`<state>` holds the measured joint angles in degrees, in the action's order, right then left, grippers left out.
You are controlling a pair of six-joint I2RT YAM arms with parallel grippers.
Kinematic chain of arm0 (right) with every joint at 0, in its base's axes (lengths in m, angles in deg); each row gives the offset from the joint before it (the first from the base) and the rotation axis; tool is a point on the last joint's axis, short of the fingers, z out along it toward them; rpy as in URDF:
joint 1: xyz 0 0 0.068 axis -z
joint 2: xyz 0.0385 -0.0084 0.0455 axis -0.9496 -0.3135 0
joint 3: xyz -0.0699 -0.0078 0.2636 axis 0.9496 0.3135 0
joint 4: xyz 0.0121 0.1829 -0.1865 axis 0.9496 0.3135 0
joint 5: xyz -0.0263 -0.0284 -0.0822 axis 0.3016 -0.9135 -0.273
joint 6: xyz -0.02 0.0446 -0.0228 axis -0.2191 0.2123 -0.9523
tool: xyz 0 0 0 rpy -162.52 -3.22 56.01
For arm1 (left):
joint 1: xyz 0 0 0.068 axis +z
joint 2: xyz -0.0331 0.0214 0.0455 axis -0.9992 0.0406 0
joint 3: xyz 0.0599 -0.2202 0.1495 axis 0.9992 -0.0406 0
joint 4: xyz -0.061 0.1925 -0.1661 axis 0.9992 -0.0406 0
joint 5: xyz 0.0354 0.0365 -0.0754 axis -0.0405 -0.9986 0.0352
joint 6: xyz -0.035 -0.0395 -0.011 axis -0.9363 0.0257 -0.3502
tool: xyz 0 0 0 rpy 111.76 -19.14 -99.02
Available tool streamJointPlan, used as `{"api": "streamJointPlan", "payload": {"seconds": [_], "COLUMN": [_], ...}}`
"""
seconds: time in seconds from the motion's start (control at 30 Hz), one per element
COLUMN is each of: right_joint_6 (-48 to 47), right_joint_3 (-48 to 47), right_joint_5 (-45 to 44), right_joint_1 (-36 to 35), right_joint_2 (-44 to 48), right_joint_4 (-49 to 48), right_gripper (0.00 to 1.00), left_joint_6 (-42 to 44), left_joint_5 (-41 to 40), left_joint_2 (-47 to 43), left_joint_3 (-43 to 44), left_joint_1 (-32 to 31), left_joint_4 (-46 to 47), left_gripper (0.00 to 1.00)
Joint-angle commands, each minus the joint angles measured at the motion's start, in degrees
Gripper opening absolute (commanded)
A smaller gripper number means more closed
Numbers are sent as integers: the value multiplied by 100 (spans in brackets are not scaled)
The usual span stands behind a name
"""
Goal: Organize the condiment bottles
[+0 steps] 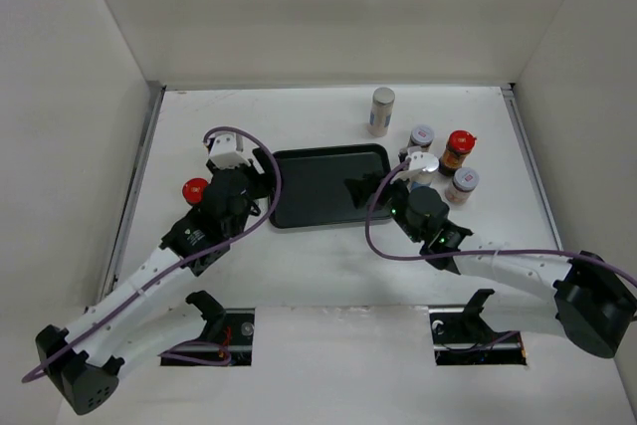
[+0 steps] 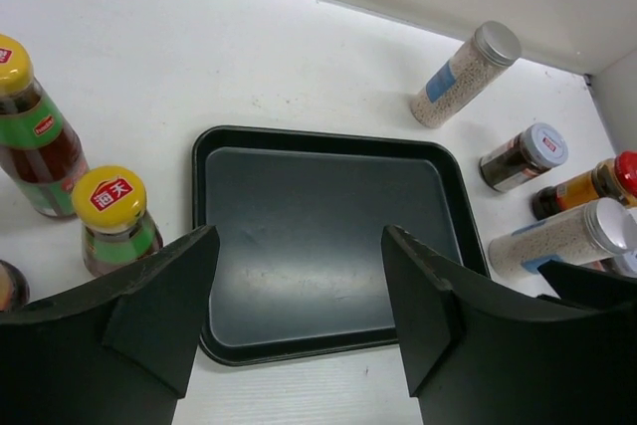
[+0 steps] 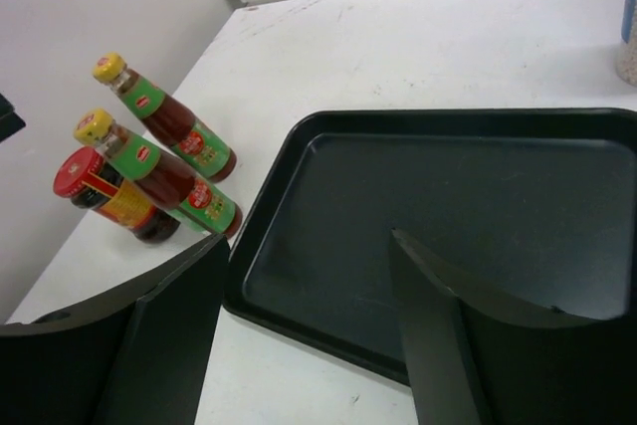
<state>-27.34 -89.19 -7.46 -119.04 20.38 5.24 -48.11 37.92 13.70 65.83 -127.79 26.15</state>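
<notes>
Condiment bottles stand in two clusters on a white tabletop [image 1: 299, 266], either side of a black rectangular tray [image 1: 314, 186] with rounded corners and a raised rim. Off the tray's 9 o'clock side in the top view, a pair of slim sauce bottles [image 3: 171, 124], dark brown with yellow caps and green-and-red labels, stand just beside a squat amber jar [image 3: 111, 198] with a red lid. Between 1 and 3 o'clock are a tall shaker [image 1: 381, 111] of pale speckled grains with a grey lid and blue label, a dark-filled jar [image 1: 422, 136] with a grey lid, a second red-lidded jar [image 1: 457, 150] and another speckled shaker [image 1: 463, 184]. The left pincer [image 2: 301, 246] hangs at the tray's 9 o'clock edge, its matte black fingers spread wide, gripping nothing. The right pincer [image 3: 307, 243], at the 3 o'clock edge, is likewise wide and gripping nothing.
</notes>
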Motion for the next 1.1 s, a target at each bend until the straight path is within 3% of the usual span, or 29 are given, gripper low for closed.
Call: {"api": "streamJointPlan", "payload": {"seconds": [0.0, 0.17, 0.23, 0.3, 0.37, 0.6, 0.77, 1.07], "right_joint_6": [-148, -131, -60, -60, -51, -43, 54, 133], "right_joint_3": [-89, -72, -98, -168, -177, -274, -274, -248], "right_joint_5": [101, 100, 118, 127, 127, 232, 268, 470], "right_joint_1": [-19, -63, -19, -11, -11, -19, 51, 121], "right_joint_2": [-50, -23, -76, -93, -155, -445, -507, -533], "right_joint_4": [-349, -332, -227, -69, -85, -129, -103, -182], "right_gripper": [63, 21, 13, 12, 15, 49, 67, 71], "left_joint_6": [121, 323, 376, 394, 516, 587, 482, 385], "left_joint_5": [38, -480, -857, -1183, -1395, -1369, -1247, -623], "left_joint_2": [-467, -819, -881, -864, -706, 164, 516, 1017], "left_joint_3": [-150, -221, -291, -361, -335, -178, -133, -133], "left_joint_1": [70, 167, 132, 88, 105, 280, 570, 1195], "left_joint_4": [221, -41, -182, -244, -279, -174, -95, 300], "left_gripper": [67, 74, 76, 77, 77, 77, 77, 71]}}
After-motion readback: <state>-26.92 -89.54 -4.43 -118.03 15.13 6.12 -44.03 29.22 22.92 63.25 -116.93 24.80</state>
